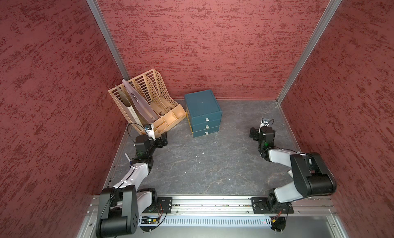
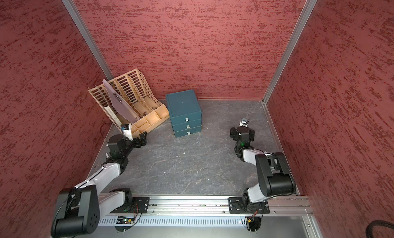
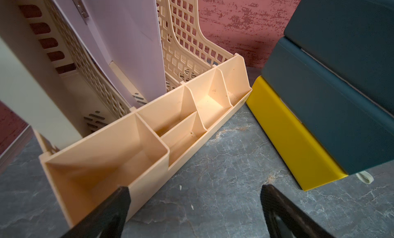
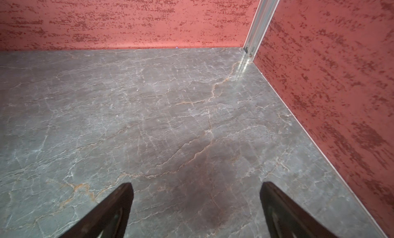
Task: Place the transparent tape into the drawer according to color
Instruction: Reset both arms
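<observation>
No transparent tape is showing in any view, and the drawer unit (image 1: 202,111) is sitting at twelve o'clock on the tabletop (image 1: 213,168) with all three drawers shut, so the rolls are probably lying inside or out of sight. Such tape would likely be handling as light, stiff and slick, best pinched across its outer rim. The left claw (image 3: 195,192) is hovering wide and empty at nine o'clock, just beside the file rack (image 1: 153,102), while the right claw (image 4: 196,187) is hanging equally wide and empty over bare tabletop at three o'clock.
</observation>
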Motion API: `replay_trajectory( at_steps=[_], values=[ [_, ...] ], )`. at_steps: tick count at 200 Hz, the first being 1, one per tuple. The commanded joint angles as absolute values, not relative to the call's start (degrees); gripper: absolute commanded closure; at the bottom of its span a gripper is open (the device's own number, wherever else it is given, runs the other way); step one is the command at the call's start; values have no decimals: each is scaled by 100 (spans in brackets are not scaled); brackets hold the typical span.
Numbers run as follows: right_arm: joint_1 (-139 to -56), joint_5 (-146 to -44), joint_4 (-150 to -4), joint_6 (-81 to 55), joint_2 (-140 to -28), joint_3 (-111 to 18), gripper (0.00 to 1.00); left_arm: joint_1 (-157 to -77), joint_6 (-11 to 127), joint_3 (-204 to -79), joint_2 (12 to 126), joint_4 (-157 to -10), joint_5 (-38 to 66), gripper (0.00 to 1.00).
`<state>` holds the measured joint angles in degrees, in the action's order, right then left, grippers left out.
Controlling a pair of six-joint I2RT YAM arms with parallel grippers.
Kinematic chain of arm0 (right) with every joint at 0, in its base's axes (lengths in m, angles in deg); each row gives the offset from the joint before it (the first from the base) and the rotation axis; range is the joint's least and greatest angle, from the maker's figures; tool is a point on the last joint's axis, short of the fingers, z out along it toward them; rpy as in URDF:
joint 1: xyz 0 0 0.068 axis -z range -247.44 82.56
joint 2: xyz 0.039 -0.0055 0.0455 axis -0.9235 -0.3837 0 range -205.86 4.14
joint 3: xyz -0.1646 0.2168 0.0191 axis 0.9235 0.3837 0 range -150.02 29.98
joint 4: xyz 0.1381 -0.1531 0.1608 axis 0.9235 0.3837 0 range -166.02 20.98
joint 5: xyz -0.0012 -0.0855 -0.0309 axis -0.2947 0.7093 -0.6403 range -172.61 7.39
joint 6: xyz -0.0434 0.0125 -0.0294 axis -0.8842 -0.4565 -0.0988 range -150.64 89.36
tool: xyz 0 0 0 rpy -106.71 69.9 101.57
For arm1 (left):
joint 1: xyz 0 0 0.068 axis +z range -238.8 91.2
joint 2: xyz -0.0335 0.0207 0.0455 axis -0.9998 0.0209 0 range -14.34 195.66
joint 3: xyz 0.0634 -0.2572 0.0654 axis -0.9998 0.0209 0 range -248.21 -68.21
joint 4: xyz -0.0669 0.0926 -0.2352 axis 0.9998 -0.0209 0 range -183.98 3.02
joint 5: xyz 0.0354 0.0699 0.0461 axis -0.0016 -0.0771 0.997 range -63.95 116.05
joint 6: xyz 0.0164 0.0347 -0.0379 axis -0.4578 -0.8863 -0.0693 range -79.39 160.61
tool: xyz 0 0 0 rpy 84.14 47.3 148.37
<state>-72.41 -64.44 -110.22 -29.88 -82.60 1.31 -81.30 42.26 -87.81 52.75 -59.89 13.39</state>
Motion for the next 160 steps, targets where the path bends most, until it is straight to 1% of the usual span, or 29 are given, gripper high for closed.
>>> replay_trajectory(
  at_steps=[1,25,40,49,60,69,84,97,106,117,125,135,160],
  values=[
    [-7203,-6845,-12108,-3103,-8208,441,2,-8065,4138,-8811,5828,-4621,650,0],
    [-7178,-7149,-12839,-3175,-8229,867,1,-8002,4126,-8979,6606,-4179,458,0],
    [-7198,-7410,-13771,-3342,-8571,1148,1,-8002,4180,-8894,7082,-3472,425,0],
    [-7188,-7436,-13500,-3287,-8416,1156,2,-8089,4081,-9034,6971,-3962,587,0],
    [-7190,-7259,-13680,-3283,-8534,1145,1,-8184,3982,-9125,7089,-3984,608,0],
    [-7194,-7156,-13397,-3211,-8458,1067,1,-8295,3883,-9184,7108,-4110,758,0],
    [-7199,-7022,-13220,-3164,-8490,941,1,-8308,3894,-9078,7148,-3940,854,0],
    [-7201,-6996,-13434,-3175,-8527,1015,1,-8328,3867,-8833,7439,-3079,733,0],
    [-7199,-6975,-13233,-3144,-8486,955,1,-8315,3867,-8858,7265,-3456,800,0],
    [-7200,-6969,-13272,-3154,-8509,949,1,-8322,3908,-8841,7382,-3196,857,0],
    [-7193,-6969,-13257,-3146,-8501,959,2,-8316,3894,-8865,7309,-3417,863,0],
    [-7197,-6960,-13257,-3147,-8507,948,1,-8327,3906,-8843,7372,-3226,860,0],
    [-7189,-6960,-13201,-3132,-8507,914,1,-8331,3887,-8901,7329,-3438,878,0]
  ],
)
